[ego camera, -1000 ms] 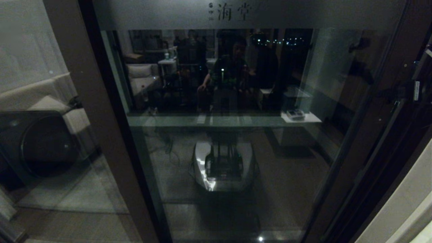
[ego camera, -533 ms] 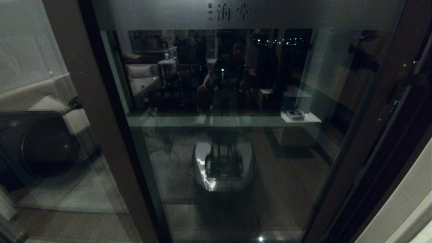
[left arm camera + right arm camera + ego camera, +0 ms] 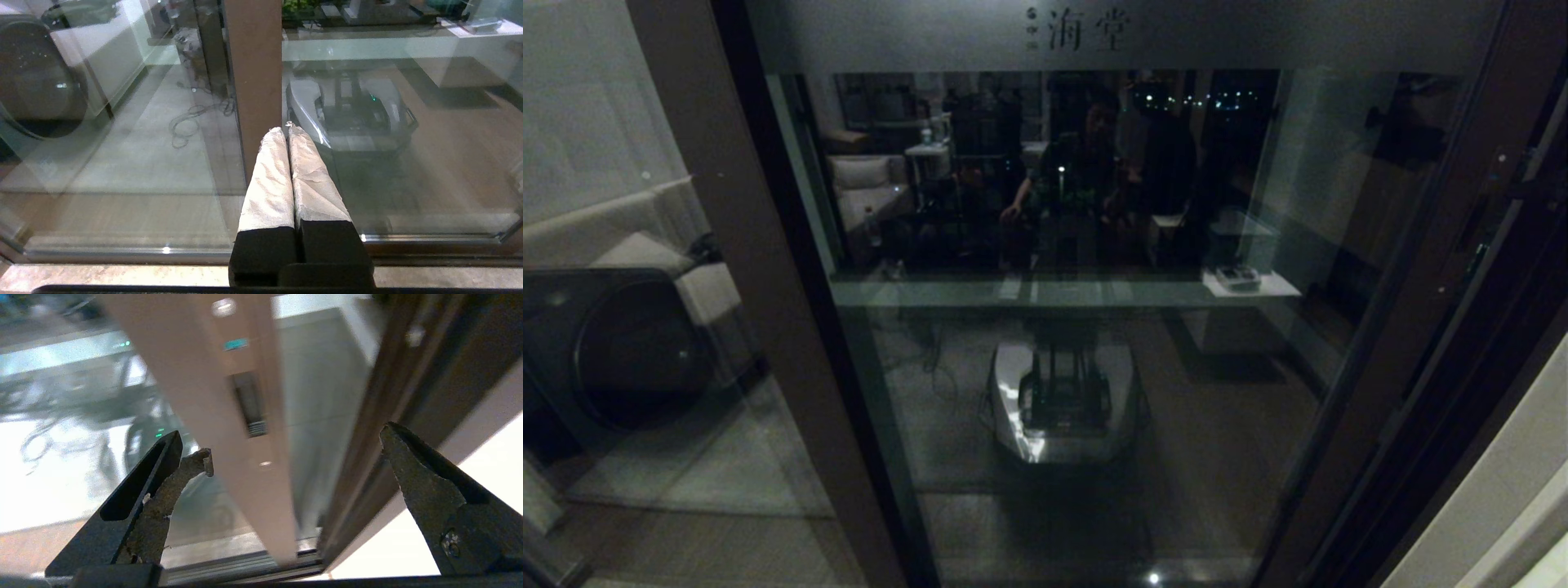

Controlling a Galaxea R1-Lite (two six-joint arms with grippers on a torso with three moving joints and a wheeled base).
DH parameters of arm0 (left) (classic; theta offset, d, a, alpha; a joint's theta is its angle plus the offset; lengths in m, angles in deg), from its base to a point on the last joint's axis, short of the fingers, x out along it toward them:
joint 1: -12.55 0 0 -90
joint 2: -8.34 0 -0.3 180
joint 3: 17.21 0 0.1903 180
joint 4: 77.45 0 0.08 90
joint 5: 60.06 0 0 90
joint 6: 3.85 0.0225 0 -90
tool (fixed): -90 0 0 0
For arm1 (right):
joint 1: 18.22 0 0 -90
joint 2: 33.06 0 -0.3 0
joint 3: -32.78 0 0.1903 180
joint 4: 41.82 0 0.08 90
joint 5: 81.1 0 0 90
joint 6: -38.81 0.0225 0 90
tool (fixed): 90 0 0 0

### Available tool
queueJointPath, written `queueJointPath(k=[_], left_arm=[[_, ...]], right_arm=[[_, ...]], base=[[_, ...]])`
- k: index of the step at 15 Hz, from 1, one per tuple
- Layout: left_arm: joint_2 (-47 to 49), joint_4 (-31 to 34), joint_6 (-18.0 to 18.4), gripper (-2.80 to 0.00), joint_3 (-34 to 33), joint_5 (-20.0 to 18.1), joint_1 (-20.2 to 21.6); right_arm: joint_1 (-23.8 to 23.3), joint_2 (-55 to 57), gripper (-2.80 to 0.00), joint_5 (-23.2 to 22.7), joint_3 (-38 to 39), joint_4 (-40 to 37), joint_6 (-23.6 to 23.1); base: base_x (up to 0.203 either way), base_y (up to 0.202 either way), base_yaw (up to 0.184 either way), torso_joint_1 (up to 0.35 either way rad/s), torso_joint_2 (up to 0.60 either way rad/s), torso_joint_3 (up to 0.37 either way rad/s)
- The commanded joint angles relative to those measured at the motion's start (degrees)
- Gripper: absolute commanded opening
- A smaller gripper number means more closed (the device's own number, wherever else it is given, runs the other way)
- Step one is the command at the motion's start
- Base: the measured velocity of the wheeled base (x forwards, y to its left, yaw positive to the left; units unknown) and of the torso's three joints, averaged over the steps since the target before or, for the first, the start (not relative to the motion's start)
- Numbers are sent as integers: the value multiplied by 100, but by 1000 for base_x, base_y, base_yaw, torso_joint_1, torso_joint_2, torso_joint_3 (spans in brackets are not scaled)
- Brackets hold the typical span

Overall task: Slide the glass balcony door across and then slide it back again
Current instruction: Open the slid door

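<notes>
The glass balcony door (image 3: 1086, 245) fills the middle of the head view, with a frosted top band carrying small characters (image 3: 1086, 28) and dark brown stiles. In the right wrist view my right gripper (image 3: 282, 430) is open, its fingers spread to either side of the door's right stile (image 3: 204, 396) without touching it. The slim recessed handle (image 3: 248, 404) lies ahead of the fingers. A grey strip shows between this stile and the dark jamb (image 3: 408, 375). My left gripper (image 3: 286, 128) is shut on nothing, low in front of the door's left stile (image 3: 253, 61).
A dark round-fronted machine (image 3: 621, 351) stands behind the left-hand glass pane (image 3: 605, 163). The door glass mirrors my own base (image 3: 1062, 400) and the room behind me. A pale wall (image 3: 1503, 490) borders the jamb on the right. The floor track (image 3: 245, 563) runs below the door.
In the head view my right arm has drawn up and away toward the right edge, and its reflection in the glass rose with it. The door has not visibly moved.
</notes>
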Motion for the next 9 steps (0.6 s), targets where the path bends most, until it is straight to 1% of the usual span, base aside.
queueJointPath(k=[1, 2, 3, 9], left_arm=[[-1, 3, 3, -280, 1, 0, 4], [-1, 3, 3, -280, 1, 0, 4], [-1, 3, 3, -280, 1, 0, 4], [-1, 3, 3, -280, 1, 0, 4]], right_arm=[[-13, 191, 0, 299, -226, -87, -5], [-13, 250, 0, 453, -325, -108, -4], [-13, 309, 0, 500, -368, -111, -4], [-13, 333, 0, 519, -437, -135, 5]], base=[[0, 0, 0, 0, 0, 0], [0, 0, 0, 0, 0, 0], [0, 0, 0, 0, 0, 0], [0, 0, 0, 0, 0, 0]])
